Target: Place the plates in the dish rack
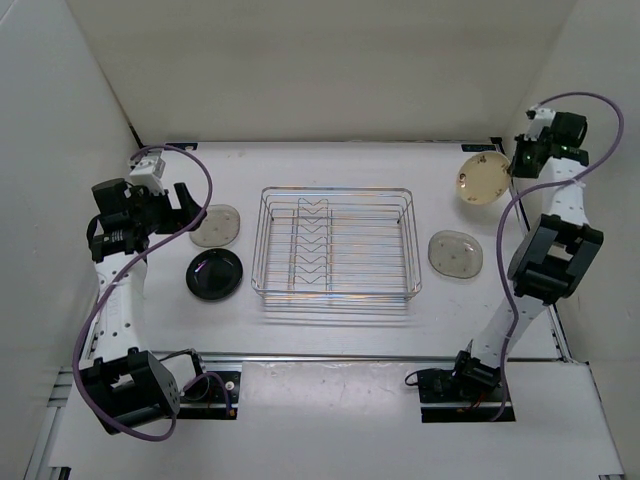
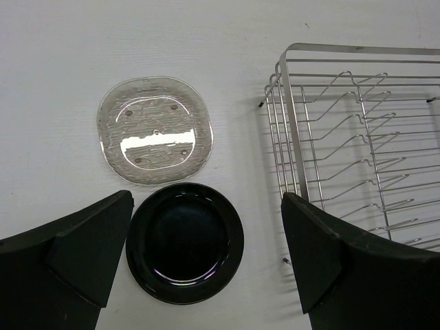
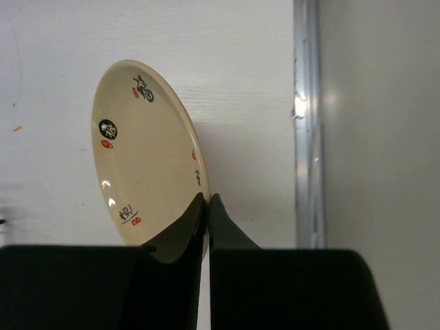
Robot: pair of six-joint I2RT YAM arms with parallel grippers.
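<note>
The chrome wire dish rack (image 1: 335, 245) (image 2: 357, 130) stands mid-table with nothing in its dividers. A tan plate (image 1: 482, 178) (image 3: 148, 155) with dark and red marks is lifted at the far right, tilted on edge, and my right gripper (image 1: 512, 160) (image 3: 207, 199) is shut on its rim. A smoky-grey plate (image 1: 456, 254) lies flat right of the rack. Left of the rack lie another smoky-grey plate (image 1: 216, 225) (image 2: 155, 129) and a glossy black plate (image 1: 215, 273) (image 2: 184, 242). My left gripper (image 1: 170, 205) (image 2: 206, 258) hangs open above the black plate, fingers apart from it.
White walls close in the table on three sides. A metal rail (image 3: 308, 124) runs along the table's right edge, close to the held plate. The arm bases (image 1: 140, 385) (image 1: 465, 380) sit at the near edge.
</note>
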